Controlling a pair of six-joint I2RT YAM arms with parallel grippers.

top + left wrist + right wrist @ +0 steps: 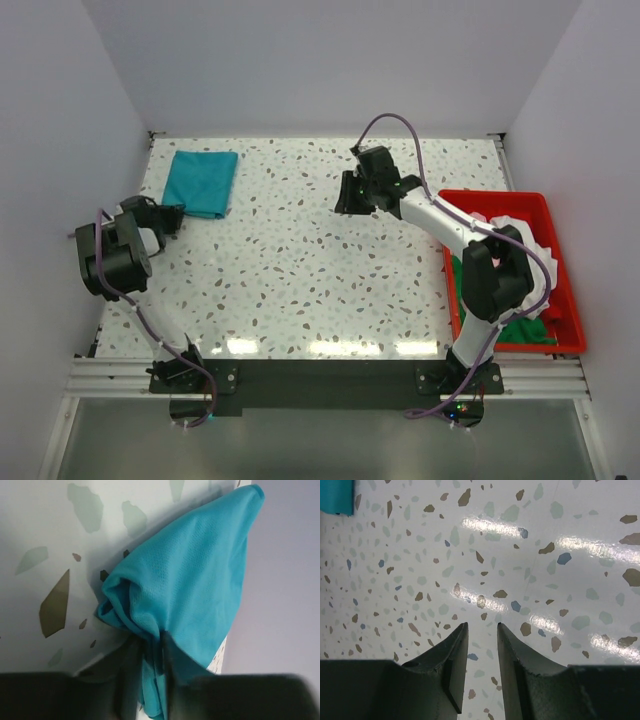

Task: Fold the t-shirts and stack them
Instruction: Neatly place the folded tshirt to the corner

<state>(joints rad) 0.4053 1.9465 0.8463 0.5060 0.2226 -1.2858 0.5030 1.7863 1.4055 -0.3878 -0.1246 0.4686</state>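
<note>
Desk: white desk [300, 270] flecked with grey, brown and blue chips, pale walls on three sides.
Teal t-shirt: soft teal t-shirt [202, 182], folded into a rough rectangle, lying flat at the far left of the desk; its edge also shows in the top left corner of the right wrist view [335, 495].
Left fingers: left fingers [168, 215] sit at the near left corner of the teal t-shirt. In the left wrist view a bunched fold of the cloth [190, 590] runs down between the two dark, blurred fingers [127, 680], which stand close on either side. I cannot tell whether they are squeezing it or merely flanking it.
Right fingers: right fingers [452, 660] are slightly spread, nothing between them, poised over bare desk near the far middle [352, 195], well apart from the teal t-shirt.
Red bin: red plastic rectangular bin [500, 195] at the right edge of the desk, beside the right arm.
Bin contents: crumpled white cloth [525, 235] and green cloth [530, 330] lie inside, partly hidden by the arm.
</note>
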